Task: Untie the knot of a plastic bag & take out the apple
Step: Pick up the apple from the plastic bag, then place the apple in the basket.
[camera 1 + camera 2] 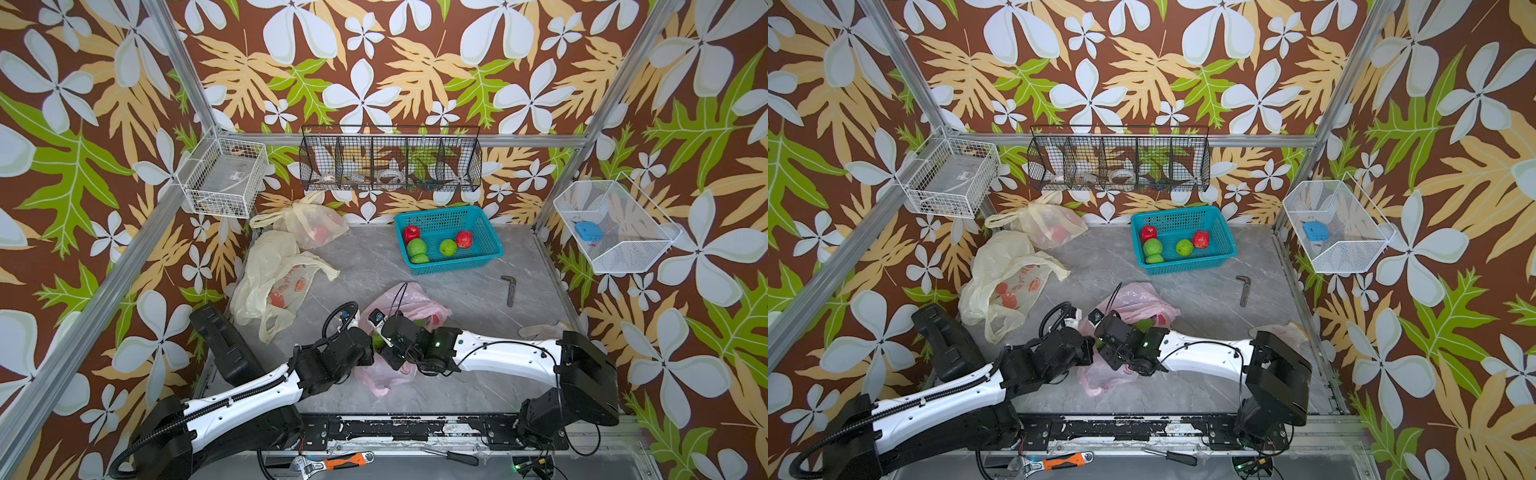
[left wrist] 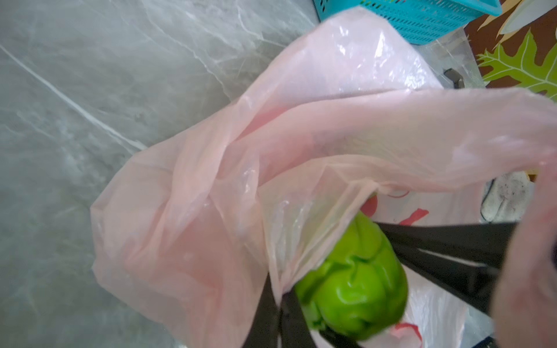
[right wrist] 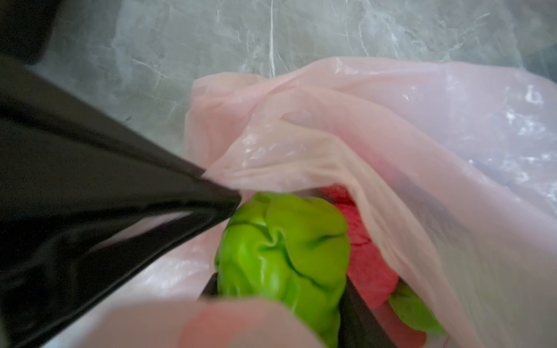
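Note:
A pink plastic bag (image 1: 401,299) (image 1: 1133,299) lies open on the grey table, front centre, and no knot shows. Both arms meet at its mouth. My left gripper (image 2: 281,301) is shut on the thin rim of the bag (image 2: 211,211), with the film pinched between its black fingers. Inside the bag (image 3: 407,126), my right gripper (image 3: 280,289) has a finger on each side of a crinkled green apple (image 3: 286,250) (image 2: 355,280) and squeezes it. A red fruit (image 3: 370,265) lies behind the apple in the bag. In both top views the wrists hide the fingertips.
A teal basket (image 1: 436,212) at the back holds red and green apples. Two yellowish bags (image 1: 270,282) (image 1: 307,224) with fruit lie at the left. A grey hex key (image 1: 509,289) lies to the right. Wire baskets hang on the walls, and a wrench (image 1: 328,461) lies at the front rail.

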